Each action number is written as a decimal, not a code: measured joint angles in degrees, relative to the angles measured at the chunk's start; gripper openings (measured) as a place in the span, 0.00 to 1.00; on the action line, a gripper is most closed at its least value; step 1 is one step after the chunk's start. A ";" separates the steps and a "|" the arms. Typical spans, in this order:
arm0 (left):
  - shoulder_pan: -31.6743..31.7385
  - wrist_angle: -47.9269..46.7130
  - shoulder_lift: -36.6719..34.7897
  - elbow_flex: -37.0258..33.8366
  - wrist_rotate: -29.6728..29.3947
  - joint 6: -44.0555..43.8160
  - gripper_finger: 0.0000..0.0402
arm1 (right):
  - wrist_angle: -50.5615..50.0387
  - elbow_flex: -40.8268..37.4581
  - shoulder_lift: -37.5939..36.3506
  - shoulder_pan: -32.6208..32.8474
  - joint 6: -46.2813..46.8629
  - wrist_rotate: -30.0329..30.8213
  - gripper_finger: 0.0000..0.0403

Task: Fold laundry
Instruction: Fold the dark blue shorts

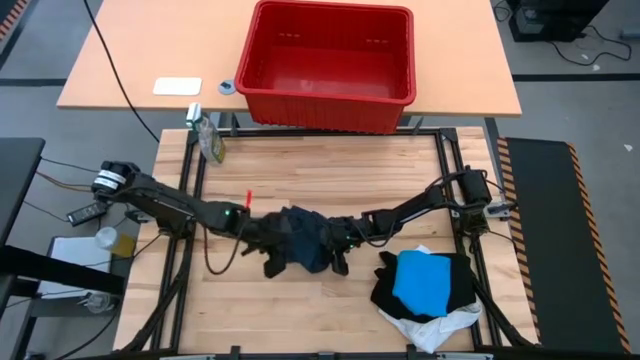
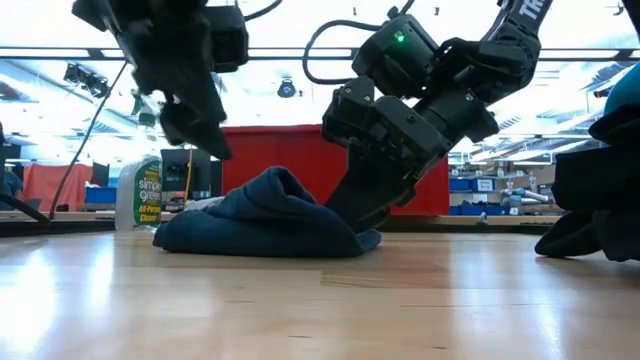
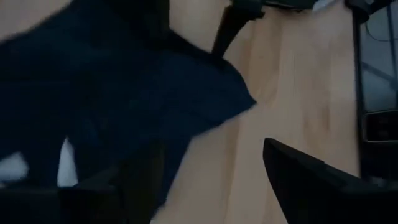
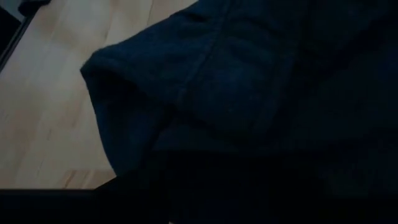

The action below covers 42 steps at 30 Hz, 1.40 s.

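Observation:
A dark blue garment [image 1: 303, 238] lies bunched in a low mound [image 2: 265, 215] at the middle of the table. My left gripper [image 2: 195, 125] hangs open above the garment's left end, clear of the cloth; its wrist view shows the garment [image 3: 124, 93] under the spread fingers. My right gripper [image 1: 338, 250] is down at the garment's right end [image 2: 350, 215], open as far as shows. Dark cloth [image 4: 236, 81] fills its wrist view. At the near right a bright blue garment [image 1: 425, 283] lies on a black one [image 1: 458, 270], with a white one [image 1: 440, 325] beneath. My right gripper lies against the garment's right end [image 2: 365, 238], coming from the table's right and slanting down. The cloth and the gripper body hide its fingertips, so I cannot tell whether any cloth lies between them. The garment rests on the table.
A red plastic basket [image 1: 330, 60] stands on the far table behind the work table. A spray bottle [image 1: 207, 135] stands at the far left corner. Bare wood lies near and far of the dark blue garment. Metal frame rails [image 1: 452, 170] run along the table's sides.

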 joint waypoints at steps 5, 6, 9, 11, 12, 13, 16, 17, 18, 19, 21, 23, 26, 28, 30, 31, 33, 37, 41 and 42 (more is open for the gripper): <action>1.79 6.19 3.87 0.00 0.97 5.85 0.62 | 0.21 0.00 -0.12 -0.09 1.61 -1.51 0.55; 2.68 7.33 4.57 0.00 2.15 6.79 0.60 | 0.21 0.00 -0.32 -0.09 1.74 -1.93 0.55; 5.09 8.36 6.25 0.00 4.65 10.23 0.56 | 0.63 0.07 -0.50 0.04 1.74 -1.90 0.55; 6.39 8.41 7.38 0.00 4.70 13.11 0.54 | 0.05 0.07 -0.50 0.06 1.67 -1.86 0.55; 6.93 8.55 7.75 0.00 4.67 14.91 0.53 | -0.04 0.07 -0.50 0.06 1.40 -1.72 0.55; 7.38 8.45 8.07 0.05 4.54 16.93 0.53 | -0.03 0.07 -0.50 0.06 1.10 -1.27 0.55; 8.10 8.55 8.90 1.21 4.35 22.66 0.53 | -0.18 0.07 -0.50 0.06 0.86 -0.77 0.55; 8.18 8.25 9.18 1.67 4.37 24.53 0.53 | -0.18 0.07 -0.50 0.06 0.86 -0.77 0.55; 8.51 8.18 9.52 2.45 4.31 26.45 0.53 | -0.18 0.07 -0.50 0.06 0.86 -0.75 0.55; 8.78 7.74 9.89 3.23 4.35 28.03 0.53 | -0.19 0.07 -0.50 0.06 0.86 -0.74 0.55; 9.52 5.33 10.77 4.81 5.09 30.34 0.52 | -0.23 0.07 -0.50 0.06 0.88 -0.40 0.55; 10.29 4.11 12.31 6.47 7.07 32.44 0.52 | -0.05 0.07 -0.50 0.06 1.00 -0.18 0.55; 11.51 -0.23 15.29 9.04 9.28 35.02 0.52 | 0.26 0.07 -0.50 0.08 1.28 0.50 0.55; 12.30 -2.01 17.24 10.98 10.10 36.84 0.52 | 0.22 0.07 -0.50 0.08 1.28 0.80 0.55; 12.90 -3.98 18.83 13.45 11.39 38.50 0.52 | 0.31 0.07 -0.50 0.07 1.46 0.87 0.55; 13.29 -5.44 19.81 14.49 12.36 39.27 0.52 | 0.50 0.07 -0.50 0.07 1.93 0.89 0.55; 13.94 -9.81 21.80 16.30 12.72 39.98 0.52 | 0.61 0.07 -0.45 0.13 2.25 0.91 0.55; 14.94 -14.86 24.52 18.19 15.10 40.53 0.52 | 0.85 0.07 -0.42 0.08 2.43 0.95 0.55; 14.62 -15.73 24.47 18.23 17.69 42.49 0.46 | 0.97 0.07 -0.42 0.12 2.57 0.96 0.54; 14.51 -15.85 24.23 18.21 17.66 43.06 0.44 | 0.96 0.07 -0.42 0.13 2.59 0.96 0.54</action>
